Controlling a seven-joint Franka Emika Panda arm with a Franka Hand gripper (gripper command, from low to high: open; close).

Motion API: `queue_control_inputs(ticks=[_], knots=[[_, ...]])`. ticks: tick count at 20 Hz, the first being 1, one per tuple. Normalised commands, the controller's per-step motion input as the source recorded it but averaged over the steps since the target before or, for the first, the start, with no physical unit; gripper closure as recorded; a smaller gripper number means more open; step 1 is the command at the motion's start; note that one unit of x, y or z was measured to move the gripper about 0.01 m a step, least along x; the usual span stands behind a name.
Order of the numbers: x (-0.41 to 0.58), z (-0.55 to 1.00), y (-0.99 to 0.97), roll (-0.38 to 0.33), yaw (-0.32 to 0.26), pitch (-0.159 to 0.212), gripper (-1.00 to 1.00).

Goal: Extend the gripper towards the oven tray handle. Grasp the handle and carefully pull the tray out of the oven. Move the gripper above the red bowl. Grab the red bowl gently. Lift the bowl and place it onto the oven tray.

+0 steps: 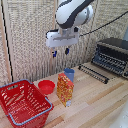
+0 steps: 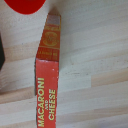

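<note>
My gripper [image 1: 60, 52] hangs high above the table with its two bluish-tipped fingers apart and nothing between them. The red bowl [image 1: 46, 86] sits on the wooden table below it and slightly toward the exterior view's left, empty and upright. In the wrist view only an edge of the red bowl [image 2: 24, 5] shows, and the dark tip of one finger is visible at the left edge. The black oven [image 1: 113, 54] stands at the exterior view's right. The tray [image 1: 93, 73], a dark wire rack, lies out in front of the oven low over the table. Its handle [image 1: 88, 74] is the thin front bar.
A tall orange macaroni and cheese box [image 1: 65, 89] [image 2: 47, 75] stands upright right beside the bowl. A blue cup [image 1: 69, 74] stands behind the box. A big red mesh basket [image 1: 22, 103] with a blue rim fills the near left corner. A slatted wall runs behind.
</note>
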Motion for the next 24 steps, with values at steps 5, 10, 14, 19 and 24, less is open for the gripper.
queue_control_inputs(ticks=[5, 10, 14, 19, 24], knots=[[-0.063, 0.05, -0.05, -0.312, 0.174, 0.001, -1.00], [-0.099, 0.06, -0.08, -0.333, 0.177, 0.000, -1.00], [-0.111, 0.04, -0.07, -0.338, 0.182, 0.000, -1.00], [-0.052, 0.03, -0.07, -0.342, 0.175, -0.010, -1.00], [0.000, 0.00, -0.06, -0.375, 0.111, 0.003, -1.00]])
